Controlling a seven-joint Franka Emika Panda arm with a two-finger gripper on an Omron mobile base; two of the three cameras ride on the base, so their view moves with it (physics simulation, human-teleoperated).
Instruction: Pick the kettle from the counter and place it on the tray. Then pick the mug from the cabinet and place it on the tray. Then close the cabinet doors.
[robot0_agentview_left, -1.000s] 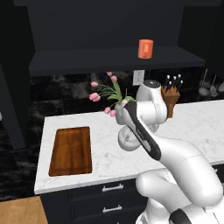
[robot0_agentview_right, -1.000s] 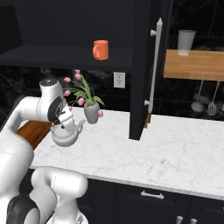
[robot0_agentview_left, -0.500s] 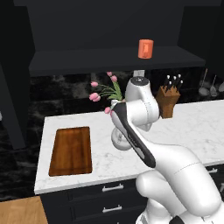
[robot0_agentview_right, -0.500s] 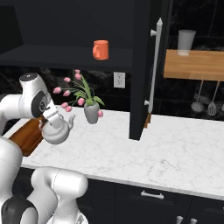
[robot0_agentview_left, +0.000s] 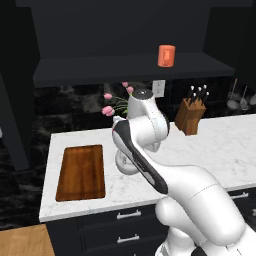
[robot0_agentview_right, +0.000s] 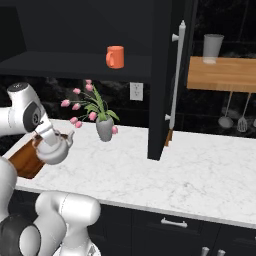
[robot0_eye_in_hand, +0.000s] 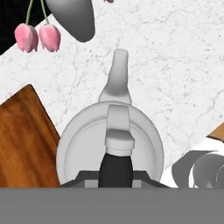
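Observation:
My gripper (robot0_agentview_right: 46, 134) is shut on the dark top handle of the silver-grey kettle (robot0_agentview_right: 53, 151), which hangs just above the white counter (robot0_agentview_right: 200, 165). In the hand view the kettle (robot0_eye_in_hand: 109, 144) points its spout away from me, and my gripper (robot0_eye_in_hand: 114, 176) clamps the handle. The wooden tray (robot0_eye_in_hand: 22, 140) lies right beside the kettle, on its left. From the left base the tray (robot0_agentview_left: 82, 171) is flat on the counter, and my arm hides most of the kettle (robot0_agentview_left: 123, 163). The orange mug (robot0_agentview_right: 115, 56) stands on the open cabinet's shelf (robot0_agentview_left: 125, 67).
A grey vase (robot0_agentview_right: 104, 129) of pink tulips stands behind the kettle, close to the arm. One black cabinet door (robot0_agentview_right: 162, 80) juts out open over the counter. A knife block (robot0_agentview_left: 189, 116) sits at the back right. A glass (robot0_agentview_right: 213, 48) rests on a wooden shelf.
My arm has swung left along the counter with the kettle in its grip, from in front of the vase to the tray's near edge.

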